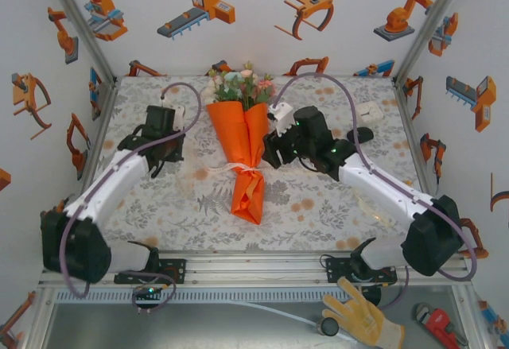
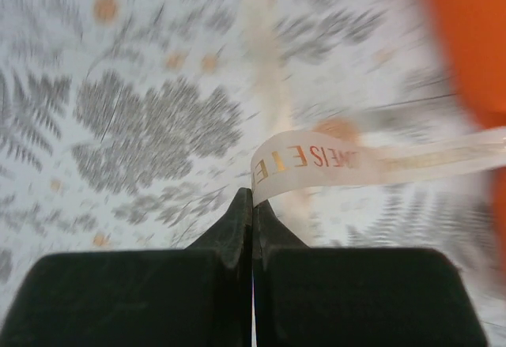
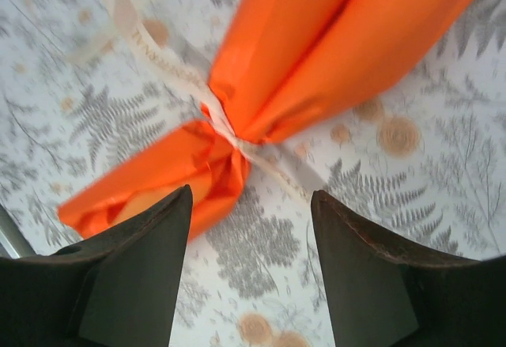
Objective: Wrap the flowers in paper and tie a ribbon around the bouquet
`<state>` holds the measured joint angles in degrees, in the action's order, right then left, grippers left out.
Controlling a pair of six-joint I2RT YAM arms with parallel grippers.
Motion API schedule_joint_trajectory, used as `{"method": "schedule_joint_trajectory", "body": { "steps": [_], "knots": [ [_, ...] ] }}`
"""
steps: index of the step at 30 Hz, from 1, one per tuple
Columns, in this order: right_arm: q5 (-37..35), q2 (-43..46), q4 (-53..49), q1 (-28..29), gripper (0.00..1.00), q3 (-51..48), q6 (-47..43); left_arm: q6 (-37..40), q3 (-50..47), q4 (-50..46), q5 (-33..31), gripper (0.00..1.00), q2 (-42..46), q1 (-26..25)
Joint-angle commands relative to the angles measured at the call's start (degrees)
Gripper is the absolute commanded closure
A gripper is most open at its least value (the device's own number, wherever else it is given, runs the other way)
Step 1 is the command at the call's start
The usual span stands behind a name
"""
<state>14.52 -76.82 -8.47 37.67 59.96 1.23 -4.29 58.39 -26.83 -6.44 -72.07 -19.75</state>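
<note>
The bouquet [image 1: 242, 146] lies in the middle of the table, an orange paper [image 3: 332, 47] cone with the flowers [image 1: 238, 85] sticking out of its far wide end. The cream ribbon [image 1: 242, 168] is cinched round the cone's narrow waist [image 3: 229, 137]. My left gripper [image 2: 253, 197] is shut on one printed tail of the ribbon [image 2: 356, 157], which runs right toward the paper [image 2: 466, 39]. In the top view the left gripper [image 1: 173, 157] is left of the bouquet. My right gripper [image 3: 251, 205] stands open just beside the tied waist, holding nothing, and it hovers to the right of the cone [image 1: 270, 154].
A fern-and-flower patterned cloth [image 1: 318, 206] covers the table. A small white box [image 1: 370, 113] sits at the back right. Printed walls close in the left, right and far sides. A yellow glove [image 1: 362, 317] and a red wrench [image 1: 437, 325] lie below the table's near rail.
</note>
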Motion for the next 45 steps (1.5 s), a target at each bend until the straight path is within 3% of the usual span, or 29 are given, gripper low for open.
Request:
{"method": "schedule_joint_trajectory", "body": {
  "steps": [1, 4, 6, 13, 23, 26, 31, 37, 39, 42, 45],
  "knots": [
    [4.85, 3.49, 19.22, 2.34, 0.42, -4.33, 3.58, -0.42, -0.66, 5.96, 15.59, 1.0, 5.15, -0.63],
    [7.71, 0.93, 39.61, 5.72, 0.4, -10.33, 2.33, -0.14, -0.89, 8.91, 20.88, 1.0, 6.94, -1.05],
    [7.68, -2.65, 44.7, 8.3, 0.39, -10.3, -0.52, -0.6, -1.26, 10.7, 23.2, 1.0, 6.83, -1.19],
    [5.28, -15.64, 45.37, 11.72, 0.38, -1.42, -2.7, -0.56, 0.44, 11.86, 26.82, 1.0, 6.09, -2.91],
    [3.8, -20.41, 44.7, 11.67, 0.43, 5.47, -0.44, -0.1, 0.8, 13.78, 28.43, 1.0, 6.89, -3.28],
    [3.13, -20.03, 44.31, 11.72, 0.53, 6.07, 1.52, 0.19, 0.86, 13.32, 27.44, 1.0, 6.09, -3.27],
    [1.38, -18.19, 40.22, 11.63, 0.52, 6.56, 1.17, 0.35, 0.43, 13.19, 25.71, 1.0, 5.44, -3.53],
    [2.37, -19.01, 36.21, 11.55, 0.76, 9.25, 1.49, 1.94, 0.57, 12.79, 25.32, 1.0, 5.25, -4.29],
    [2.26, -18.97, 35.47, 11.55, 0.88, 9.67, 1.26, 2.32, 0.45, 12.26, 24.89, 0.99, 5.4, -4.4],
    [2.35, -18.25, 35.41, 11.55, 1.0, 9.66, 0.74, 2.5, -0.67, 12.23, 24.7, 0.81, 6.86, -4.35],
    [2.28, -17.45, 35.45, 11.36, 1.0, 9.8, 1.0, 1.06, -4.53, 15.44, 23.8, 0.63, 11.72, -4.2]
  ]
}}
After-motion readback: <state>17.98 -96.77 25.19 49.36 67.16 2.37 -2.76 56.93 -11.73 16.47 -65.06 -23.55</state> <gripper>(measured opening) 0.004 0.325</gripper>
